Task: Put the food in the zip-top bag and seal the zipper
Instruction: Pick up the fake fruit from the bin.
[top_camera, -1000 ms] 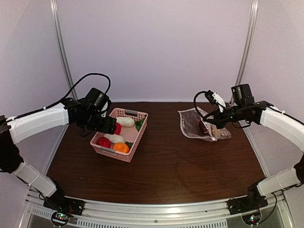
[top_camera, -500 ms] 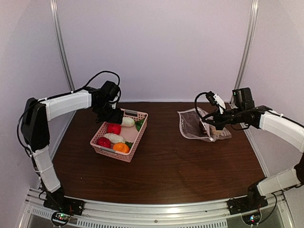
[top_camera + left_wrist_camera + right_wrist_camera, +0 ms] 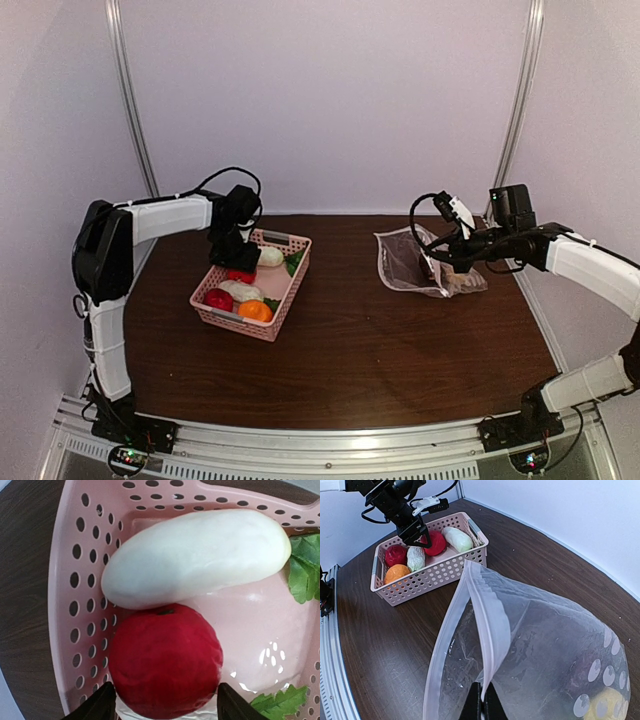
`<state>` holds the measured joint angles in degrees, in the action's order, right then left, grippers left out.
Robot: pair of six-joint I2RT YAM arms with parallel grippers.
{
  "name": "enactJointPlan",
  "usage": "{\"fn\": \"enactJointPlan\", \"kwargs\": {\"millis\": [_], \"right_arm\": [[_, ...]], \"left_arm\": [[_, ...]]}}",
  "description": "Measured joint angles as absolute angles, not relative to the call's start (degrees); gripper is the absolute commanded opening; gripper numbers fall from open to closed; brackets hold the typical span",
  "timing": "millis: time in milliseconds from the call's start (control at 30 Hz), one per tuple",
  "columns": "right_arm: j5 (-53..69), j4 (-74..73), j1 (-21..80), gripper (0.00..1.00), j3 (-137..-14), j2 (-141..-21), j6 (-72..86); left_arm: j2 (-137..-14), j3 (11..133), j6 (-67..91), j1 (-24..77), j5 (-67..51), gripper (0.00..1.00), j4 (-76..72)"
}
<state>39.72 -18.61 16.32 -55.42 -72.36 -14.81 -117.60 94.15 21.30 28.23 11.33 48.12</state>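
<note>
My left gripper (image 3: 238, 263) is open, down in the far end of the pink basket (image 3: 236, 319). Its fingertips (image 3: 100, 706) stand on either side of a red fruit (image 3: 165, 660), which lies against a white radish (image 3: 200, 555). The basket also holds another red fruit (image 3: 219, 298), an orange one (image 3: 254, 310) and a second radish (image 3: 240, 290). My right gripper (image 3: 482, 705) is shut on the zipper strip (image 3: 492, 645) of the clear zip-top bag (image 3: 545, 645) and holds its mouth open towards the basket. A yellow piece (image 3: 605, 707) and a dark purple piece (image 3: 580, 675) lie inside the bag.
The bag (image 3: 405, 262) lies at the table's back right and the basket at the back left, with brown tabletop (image 3: 340, 350) between them. White walls and metal posts enclose the back and sides.
My left arm has swung from the basket's left side to over its far end and come down around the red fruit. The right gripper and the bag have hardly moved.
</note>
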Motion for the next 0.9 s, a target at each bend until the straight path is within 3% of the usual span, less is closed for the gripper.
{"fn": "enactJointPlan", "kwargs": {"millis": [667,900], "right_arm": [[39.68,-18.63,16.32,0.00,-55.40,-72.38,-15.07],[39.68,-18.63,16.32,0.00,-55.40,-72.38,-15.07]], "left_arm": [[-122.10,97.21,21.28,28.23,14.85,0.76,46.70],[-122.32,97.32,20.88,28.23,15.03,0.63,46.48]]}}
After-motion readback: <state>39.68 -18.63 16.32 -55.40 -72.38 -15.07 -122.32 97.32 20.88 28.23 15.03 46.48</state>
